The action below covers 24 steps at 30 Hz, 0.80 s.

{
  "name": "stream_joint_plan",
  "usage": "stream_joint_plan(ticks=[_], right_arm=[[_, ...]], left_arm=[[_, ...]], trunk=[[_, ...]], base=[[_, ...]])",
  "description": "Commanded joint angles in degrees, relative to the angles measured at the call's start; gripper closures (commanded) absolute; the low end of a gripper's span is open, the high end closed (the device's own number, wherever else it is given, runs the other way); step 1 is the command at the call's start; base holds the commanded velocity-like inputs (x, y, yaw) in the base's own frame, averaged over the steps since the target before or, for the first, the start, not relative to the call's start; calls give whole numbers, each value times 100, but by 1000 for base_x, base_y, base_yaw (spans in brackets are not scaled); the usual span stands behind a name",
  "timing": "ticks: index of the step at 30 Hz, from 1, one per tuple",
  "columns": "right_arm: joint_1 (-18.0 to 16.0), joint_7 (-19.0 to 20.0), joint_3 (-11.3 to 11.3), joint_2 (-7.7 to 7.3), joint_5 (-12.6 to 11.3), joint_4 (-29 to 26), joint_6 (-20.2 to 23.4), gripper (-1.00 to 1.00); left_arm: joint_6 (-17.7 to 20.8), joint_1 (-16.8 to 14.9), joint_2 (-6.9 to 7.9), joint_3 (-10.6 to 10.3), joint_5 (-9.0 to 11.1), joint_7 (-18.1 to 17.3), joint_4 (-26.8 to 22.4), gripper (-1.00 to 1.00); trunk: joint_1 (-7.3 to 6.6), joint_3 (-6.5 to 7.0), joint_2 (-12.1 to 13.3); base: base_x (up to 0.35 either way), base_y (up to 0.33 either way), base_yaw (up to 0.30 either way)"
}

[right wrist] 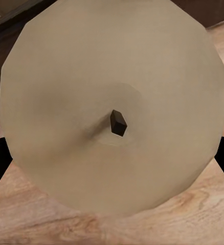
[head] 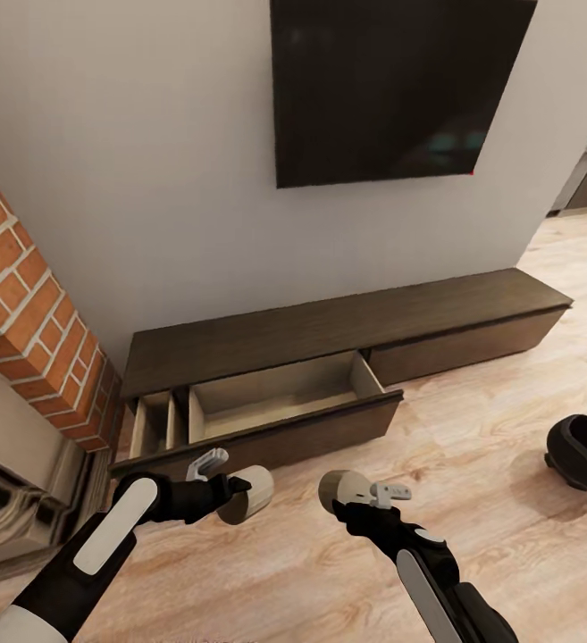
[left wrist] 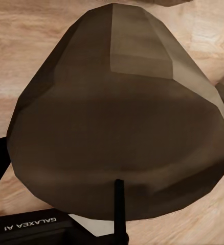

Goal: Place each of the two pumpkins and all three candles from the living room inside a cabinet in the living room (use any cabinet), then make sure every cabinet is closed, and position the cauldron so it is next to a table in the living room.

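Your left gripper (head: 236, 494) grips one candle (head: 248, 494); right gripper (head: 357, 494) grips another candle (head: 342, 488) (cabinet (head: 329, 332) drawer (head: 284, 402) open, cauldron (head: 583, 451) at right).

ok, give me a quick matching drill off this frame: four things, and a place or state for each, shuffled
Things:
1. left gripper
2. right gripper
3. cabinet drawer
4. cauldron

Place or state:
A. pulled open, pale inside, nothing in it
B. on the wood floor off to the robot's right
C. holds a candle in front of the open drawer's left part
D. holds a candle with the wick end facing its wrist camera

Pairs: 1-C, 2-D, 3-A, 4-B
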Motion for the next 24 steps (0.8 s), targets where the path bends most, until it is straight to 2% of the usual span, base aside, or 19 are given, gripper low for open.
stream_joint_plan(ticks=[1,11,17,24], right_arm=[[-3,-53,13,-7,-61,-9,10,100],[-3,-51,12,-7,-63,-8,10,100],[-3,-48,12,-7,-63,-2,10,100],[-3,-44,12,-7,-63,-17,10,100]], left_arm=[[-3,-6,4,-12,62,55,-6,100],[-3,-6,4,-42,62,51,-7,100],[6,-6,5,-55,64,38,-50,100],[6,-6,5,-105,63,45,-59,100]], trunk=[[0,-5,-3],[0,-5,-3],[0,-5,-3],[-154,121,278]], base=[[0,-188,291],[0,-229,291],[0,-62,283],[0,-3,72]])
